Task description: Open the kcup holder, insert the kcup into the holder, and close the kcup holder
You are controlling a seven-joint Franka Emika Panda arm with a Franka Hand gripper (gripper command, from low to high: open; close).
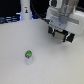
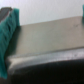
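Bench: a broad white bench (image 1: 30, 70) carries the whole scene.
Arm: the white Franka arm hangs over the far side at the exterior view's right, its dark-fingered tool (image 1: 61, 37) low over that corner.
Holder: the boxy kcup holder (image 2: 45, 42) fills the wrist view as a grey-beige flat top with a pale front edge; in the exterior view the arm hides most of it.
Tool state: the teal finger pads (image 2: 9, 25) stand apart at either side of the wrist view, the jaws spread, the holder's flat top between them.
Step in hand: seemingly opening the drawer. To do it well, hook the front edge squarely and pull straight out, level, so the box does not slide.
Bystander: the white base of the robot arm at the back, well clear.
Pod: the small white kcup with a green top (image 1: 29, 55) stands upright near the front, well apart from the tool.
Obstacles: none visible between pod and holder.
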